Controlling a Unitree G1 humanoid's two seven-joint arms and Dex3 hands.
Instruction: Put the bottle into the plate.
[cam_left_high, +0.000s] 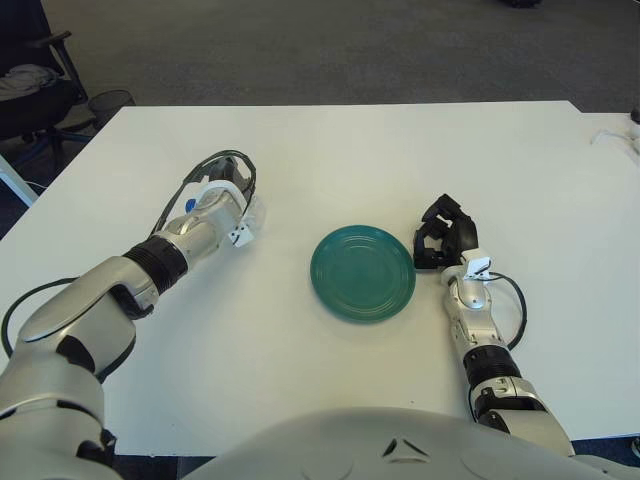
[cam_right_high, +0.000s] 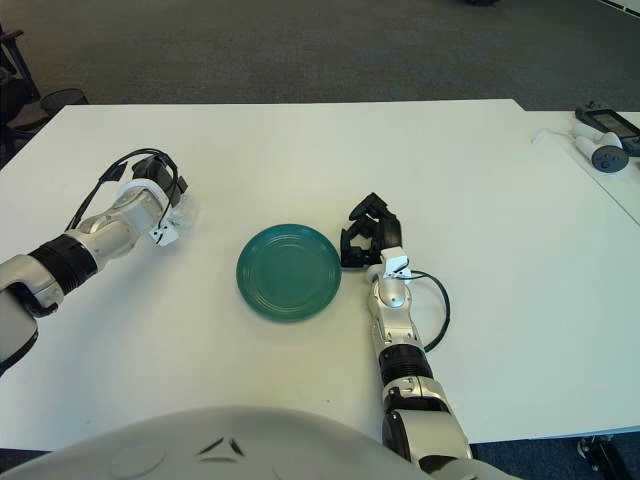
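Just one bottle, one plate.

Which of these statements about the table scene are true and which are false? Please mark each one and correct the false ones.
1. The plate is green and holds nothing. True.
2. The bottle already lies in the plate. False: it is at the left hand, apart from the plate, on the plate's left.
3. The right hand shows beside the plate, on its right. True.
4. The right hand grasps the bottle. False: it holds nothing; the bottle is with the left hand.
5. The plate stands on a white table. True.
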